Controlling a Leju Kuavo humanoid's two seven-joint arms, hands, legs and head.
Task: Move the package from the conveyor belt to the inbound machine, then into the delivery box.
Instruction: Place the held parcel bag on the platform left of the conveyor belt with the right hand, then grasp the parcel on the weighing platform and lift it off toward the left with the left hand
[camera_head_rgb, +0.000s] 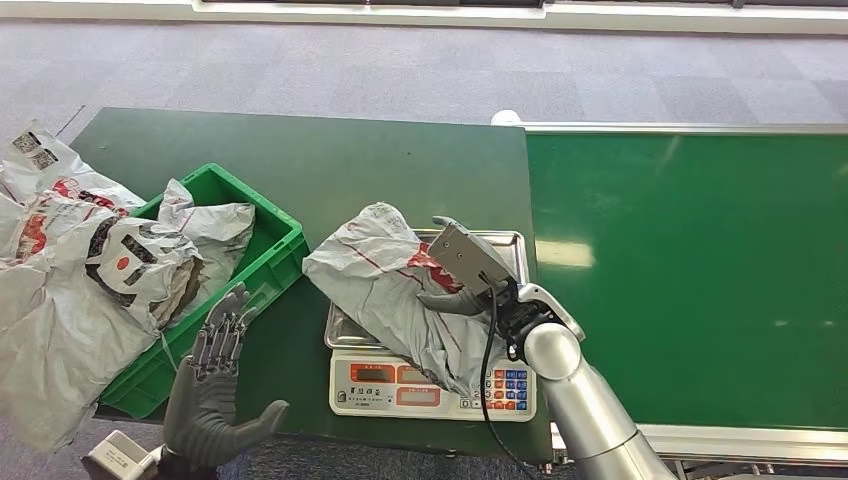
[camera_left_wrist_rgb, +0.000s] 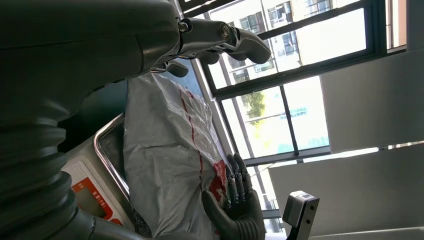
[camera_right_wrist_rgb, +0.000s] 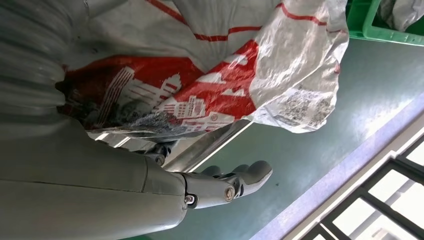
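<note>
The green bin (camera_head_rgb: 285, 262) holds grey bags (camera_head_rgb: 205, 228); the right robot hand (camera_head_rgb: 462, 298) rests on the package (camera_head_rgb: 385, 280) on the scale (camera_head_rgb: 430, 385); the left robot hand (camera_head_rgb: 212, 385) is spread.

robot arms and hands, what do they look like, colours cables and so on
Both arms are smooth silver tubes. The left hand is matte grey with darker segmented fingers. The right hand is grey too, with a grey box-shaped camera unit above its wrist and a black cable down the forearm.

A pile of crumpled grey mail bags (camera_head_rgb: 60, 270) with red and black print spills over the table's left end (some carry printed code labels), grey carpet (camera_head_rgb: 400, 70) lies beyond, and tall windows (camera_left_wrist_rgb: 300, 90) show daylight
</note>
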